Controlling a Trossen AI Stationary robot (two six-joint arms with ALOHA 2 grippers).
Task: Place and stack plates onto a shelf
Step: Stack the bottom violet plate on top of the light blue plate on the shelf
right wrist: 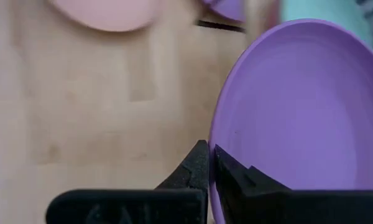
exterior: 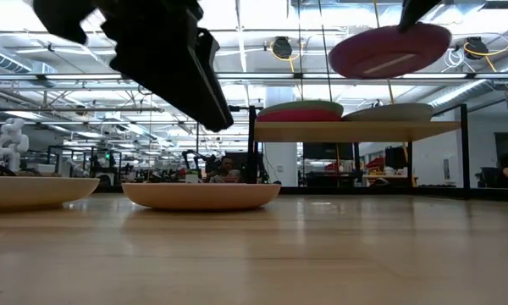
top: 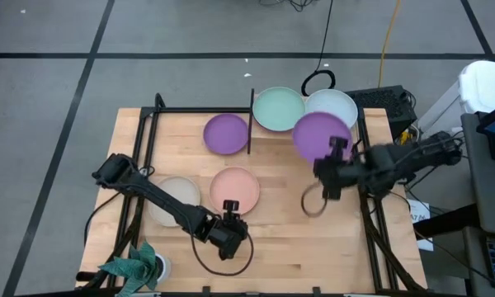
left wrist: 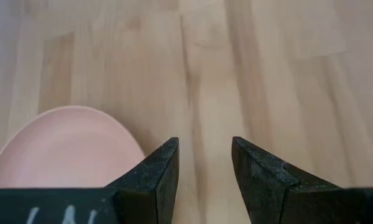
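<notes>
My right gripper [top: 335,153] is shut on a purple plate [top: 318,134], held in the air above the shelf [exterior: 440,129]; the plate also shows in the low view [exterior: 389,49]. On the shelf lie a mint green plate [top: 278,109] stacked on a magenta one [exterior: 298,115], and a pale grey-blue plate [top: 333,104]. A second purple plate [top: 226,133], a peach plate [top: 234,187] and a beige plate [top: 173,200] rest flat on the tabletop. My left gripper [left wrist: 205,168] is open and empty, above the table by the peach plate's near edge. My right gripper pinches the purple plate's near rim [right wrist: 215,144] between its two fingers, one finger on the inner face and one on the outer. The fingers come from the table's right side. The plate is lifted clear, roughly level, above the plates on the shelf.
A black upright [top: 252,120] stands at the shelf's left edge, between the shelf and the second purple plate. A green plant-like thing [top: 136,266] sits at the near left corner. Bare wood [top: 313,239] lies at the near right.
</notes>
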